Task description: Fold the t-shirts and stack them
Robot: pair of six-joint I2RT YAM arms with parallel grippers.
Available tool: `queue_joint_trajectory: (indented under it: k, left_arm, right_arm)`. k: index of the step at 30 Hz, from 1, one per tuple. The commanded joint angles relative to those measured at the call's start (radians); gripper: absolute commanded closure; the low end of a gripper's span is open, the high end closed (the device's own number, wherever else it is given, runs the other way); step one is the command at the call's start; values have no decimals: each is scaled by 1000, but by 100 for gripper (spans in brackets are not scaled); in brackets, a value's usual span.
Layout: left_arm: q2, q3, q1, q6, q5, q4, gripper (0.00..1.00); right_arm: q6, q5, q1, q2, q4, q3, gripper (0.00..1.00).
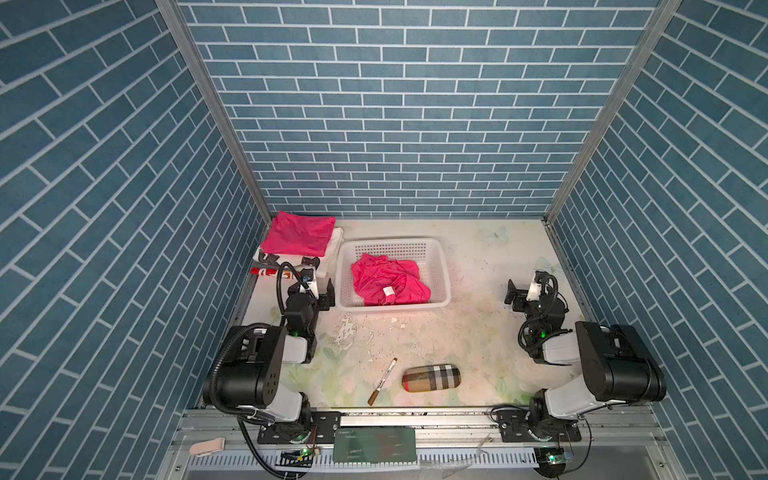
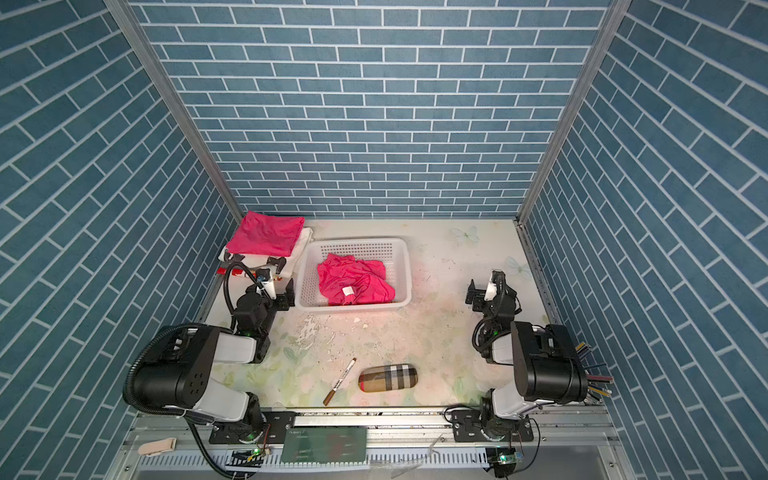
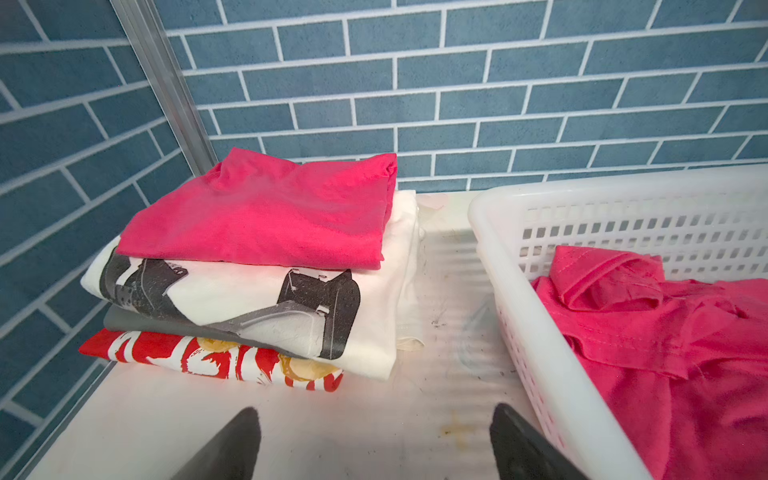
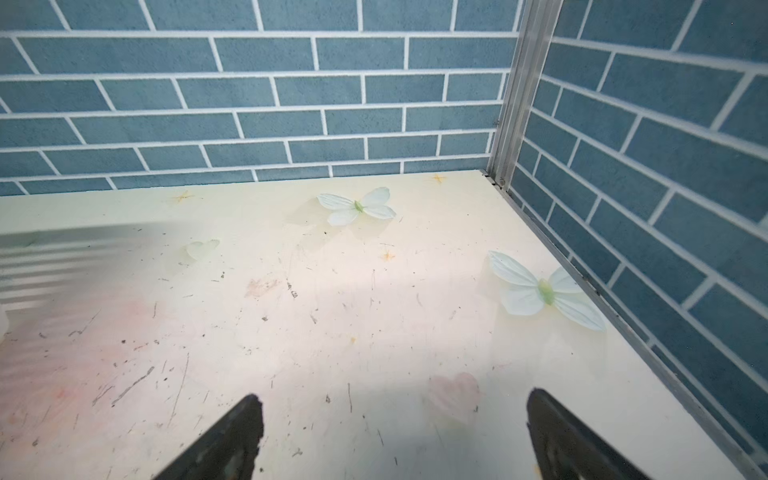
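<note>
One pink t-shirt [image 1: 299, 233] [image 2: 266, 233] [image 3: 266, 212] lies folded on top of a stack of folded clothes in the back left corner. Another pink t-shirt [image 1: 388, 280] [image 2: 353, 279] [image 3: 665, 353], with a small white neck label, lies crumpled inside a white basket [image 1: 390, 242] [image 2: 357, 242] [image 3: 498, 232]. My left gripper [image 1: 312, 291] [image 2: 270, 291] [image 3: 374, 415] hovers open and empty just in front of the stack, its one finger close to the basket's left wall. My right gripper [image 1: 532, 291] [image 2: 490, 291] [image 4: 395, 399] stands open over bare table at the right, holding nothing.
Under the folded pink shirt lie a white shirt with black print [image 3: 249, 303] and a red-and-white one [image 3: 208, 361]. A plaid oblong case [image 1: 430, 377] and a brown marker [image 1: 382, 381] lie near the front edge. Blue brick walls enclose the table on three sides.
</note>
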Motion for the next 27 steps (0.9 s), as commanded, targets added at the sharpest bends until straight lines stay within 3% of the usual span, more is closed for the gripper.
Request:
queue_joint_trajectory:
  k: [1, 27]
  left_arm:
    - [-1, 12, -6, 7, 12, 16, 11]
    - [0, 12, -6, 8, 12, 14, 12]
  right_arm:
    - [-13, -9, -3, -6, 0, 15, 1]
    - [-12, -9, -3, -6, -8, 20, 1]
